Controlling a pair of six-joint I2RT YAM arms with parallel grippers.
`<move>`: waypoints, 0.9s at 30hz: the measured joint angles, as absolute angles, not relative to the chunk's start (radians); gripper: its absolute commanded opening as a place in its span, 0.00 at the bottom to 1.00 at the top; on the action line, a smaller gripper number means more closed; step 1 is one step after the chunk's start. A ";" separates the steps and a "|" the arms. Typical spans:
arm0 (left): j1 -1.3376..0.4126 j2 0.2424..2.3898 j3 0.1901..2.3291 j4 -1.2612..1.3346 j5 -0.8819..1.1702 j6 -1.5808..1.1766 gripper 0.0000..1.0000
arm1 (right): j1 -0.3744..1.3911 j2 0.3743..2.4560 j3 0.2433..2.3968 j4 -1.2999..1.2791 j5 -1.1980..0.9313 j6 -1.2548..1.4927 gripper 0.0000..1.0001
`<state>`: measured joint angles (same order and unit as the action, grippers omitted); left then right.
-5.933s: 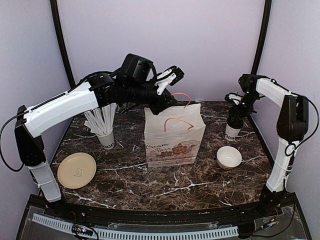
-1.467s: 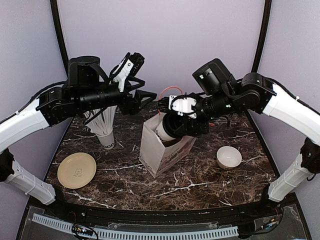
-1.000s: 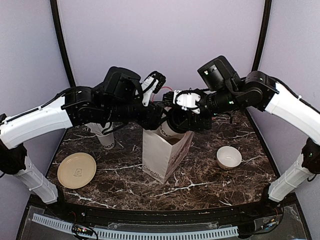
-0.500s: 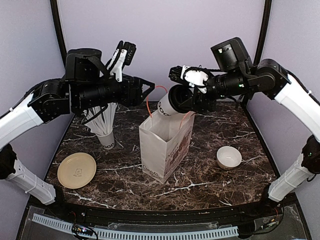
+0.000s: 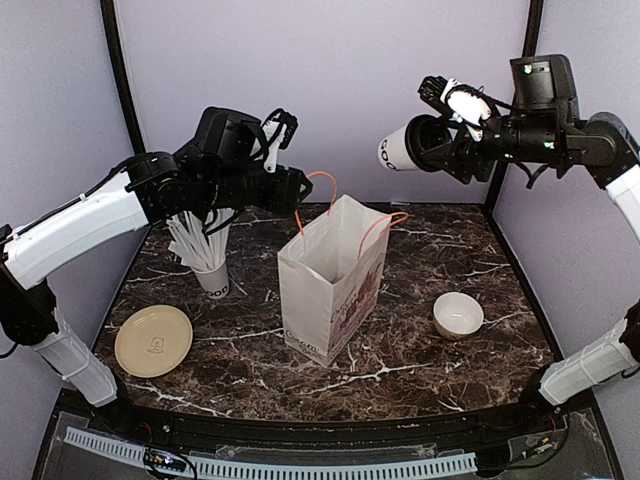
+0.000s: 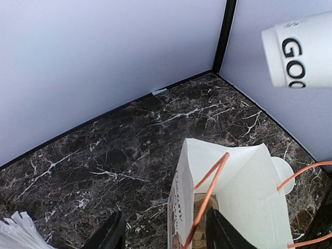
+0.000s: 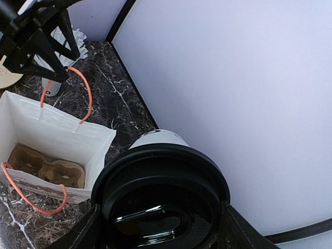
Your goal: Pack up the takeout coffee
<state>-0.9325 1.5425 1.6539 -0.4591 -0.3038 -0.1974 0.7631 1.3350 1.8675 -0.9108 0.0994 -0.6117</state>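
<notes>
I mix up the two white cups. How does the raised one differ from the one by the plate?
The coffee cup lies on its side in the right gripper, in the air; the straw cup stands upright on the table. The coffee cup wears a black lid; the straw cup is open and full of straws. Both are white with black lettering near the base.

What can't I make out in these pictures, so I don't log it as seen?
- Left hand and bag handle: touching or apart is unclear; the left wrist view only shows the fingertips on either side of it.
- Cup lettering: wraps out of sight around the cup's underside in the left wrist view.
- Right hand: fingers mostly hidden behind the lid in the right wrist view.
- Bag print: too small and slanted in the top view.
</notes>
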 measured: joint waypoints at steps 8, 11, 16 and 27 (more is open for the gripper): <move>-0.844 1.623 1.715 -0.439 -0.163 -0.155 0.08 | 0.642 1.265 1.754 -0.842 0.105 -0.604 0.55; -0.820 1.669 1.774 -0.424 -0.091 -0.130 0.00 | 0.621 1.268 1.718 -0.841 0.075 -0.592 0.55; -0.817 1.737 1.851 -0.405 0.021 -0.071 0.00 | 0.620 1.272 1.708 -0.846 -0.020 -0.583 0.55; -0.830 1.805 1.936 -0.405 0.162 -0.026 0.00 | 0.641 1.272 1.708 -0.930 -0.197 -0.612 0.55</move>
<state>-0.8299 1.8050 1.9362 -0.4053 0.1623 -0.0261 0.6411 1.2724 1.7084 -0.9302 -0.1967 -0.6117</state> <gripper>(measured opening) 0.029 0.680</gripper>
